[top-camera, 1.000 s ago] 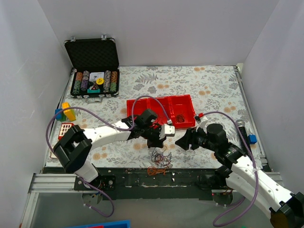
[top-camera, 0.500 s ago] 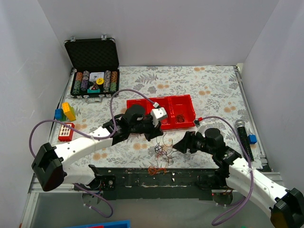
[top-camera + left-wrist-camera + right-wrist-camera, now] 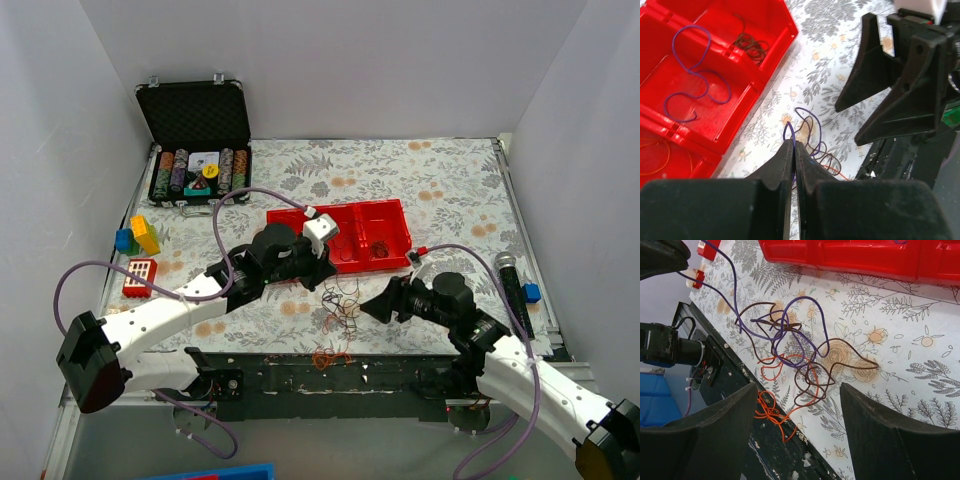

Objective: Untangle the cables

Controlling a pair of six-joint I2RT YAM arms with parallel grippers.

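While left gripper (image 3: 794, 145) pinches a purple wire (image 3: 786, 131) beside the red tray (image 3: 790, 30), right gripper (image 3: 797, 390) hangs spread. Strand extraction, we judge; next we anchor the tangle (image 3: 790, 355).

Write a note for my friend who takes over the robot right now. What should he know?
Left claw: shut on a purple wire, right by the tangle.
Right claw: open, beside the tangle, holding nothing.
Done: a purple and a dark brown wire lie in separate compartments of the red tray.
Left: pull the purple wire free, then part the brown and red strands. An orange wire lies at the table edge.
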